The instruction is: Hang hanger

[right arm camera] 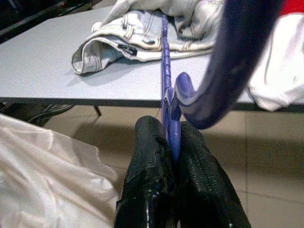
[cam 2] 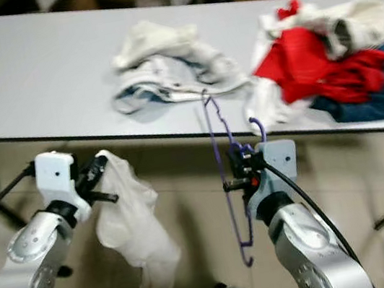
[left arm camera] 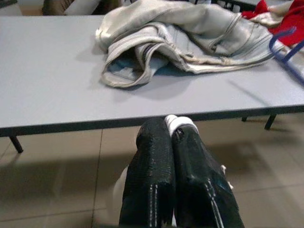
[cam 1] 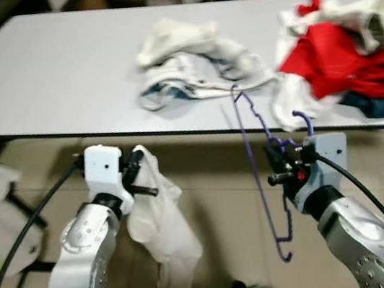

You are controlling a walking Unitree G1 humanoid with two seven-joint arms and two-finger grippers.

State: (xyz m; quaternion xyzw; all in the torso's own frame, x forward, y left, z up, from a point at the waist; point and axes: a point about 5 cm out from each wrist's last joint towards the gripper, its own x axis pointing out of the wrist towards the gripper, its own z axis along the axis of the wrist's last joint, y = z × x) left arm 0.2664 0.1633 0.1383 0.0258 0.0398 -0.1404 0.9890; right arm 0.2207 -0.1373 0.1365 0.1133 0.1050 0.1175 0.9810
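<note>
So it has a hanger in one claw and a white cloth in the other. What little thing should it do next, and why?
Probably bring the two together: the right gripper is shut on the purple hanger, the left gripper on the white garment, which dangles apart from the hanger below the table edge. Moving the hanger's end toward the garment looks sensible.
</note>
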